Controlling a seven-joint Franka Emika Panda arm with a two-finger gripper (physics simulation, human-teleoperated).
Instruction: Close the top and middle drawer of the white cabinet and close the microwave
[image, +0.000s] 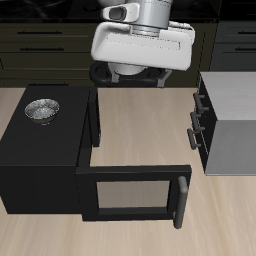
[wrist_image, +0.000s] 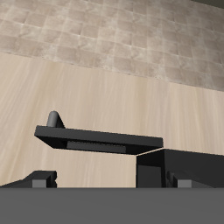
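microwave door ajar, well forward of tool.

The microwave below the gripper is matte black, its swung-out door framing a grey window, with a dark bar handle. A silvery metal bowl sits on its top. Off to the gripper's side, the white cabinet is pale grey-white with dark handles. The table is light wood grain. The arm's housing is white. Behind it, the background cabinets are dark.
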